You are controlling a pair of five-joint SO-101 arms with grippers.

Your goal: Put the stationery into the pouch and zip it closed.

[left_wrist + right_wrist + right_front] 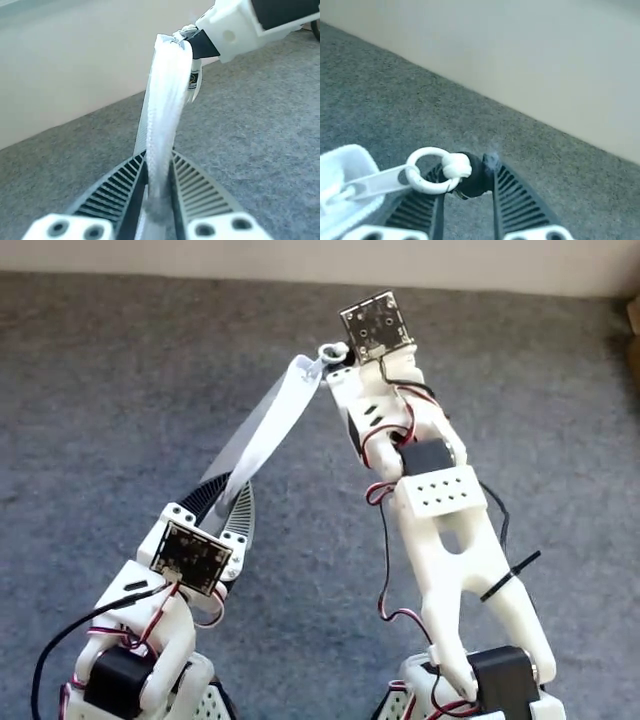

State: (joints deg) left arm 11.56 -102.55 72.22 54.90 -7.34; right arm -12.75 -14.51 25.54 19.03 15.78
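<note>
A white pouch (262,432) hangs stretched in the air between both arms, above the grey carpeted table (110,420). My left gripper (228,502) is shut on the pouch's near end; in the left wrist view its black ribbed fingers (200,192) pinch the pouch (165,115). My right gripper (335,358) holds the far end and is shut on the zipper pull. The right wrist view shows the pull's white ring (427,171) and black tab (472,176) between the fingers of the right gripper (467,182), with the pouch's corner (342,175) beside them. No stationery is visible.
A pale wall (520,55) runs along the far edge of the grey surface. The right arm's long white body (455,540) and cables stretch over the table's right half. Bare carpet (560,410) lies at both sides.
</note>
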